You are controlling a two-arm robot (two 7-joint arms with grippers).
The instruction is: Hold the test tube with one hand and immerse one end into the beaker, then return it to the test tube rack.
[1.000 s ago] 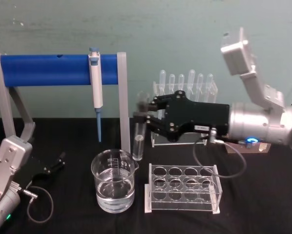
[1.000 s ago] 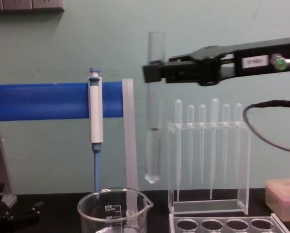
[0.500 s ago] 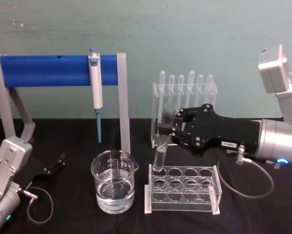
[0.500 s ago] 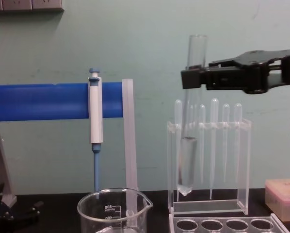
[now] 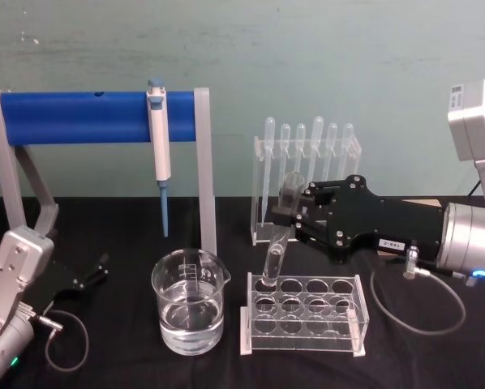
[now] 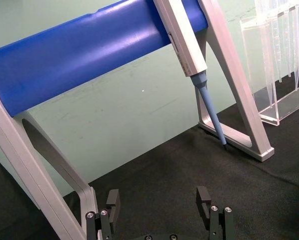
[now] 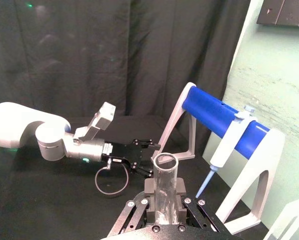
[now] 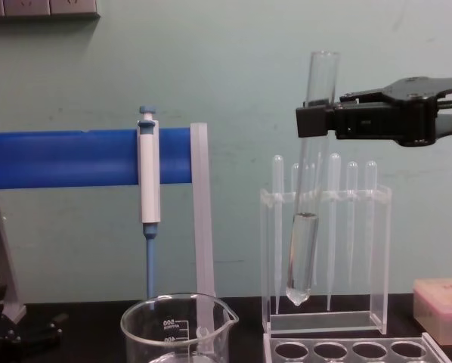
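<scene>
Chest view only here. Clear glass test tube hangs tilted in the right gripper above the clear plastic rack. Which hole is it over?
Observer: Head view puts the rounded bottom of the clear glass test tube over the far-left corner hole of the clear plastic rack.
Operator: Grip okay?
Observer: Right wrist view: the tube sits centred in the right gripper, jaws pinching it from both sides.
Operator: Left arm?
Observer: The left gripper rests low at far left on the black tabletop, jaws open.
</scene>
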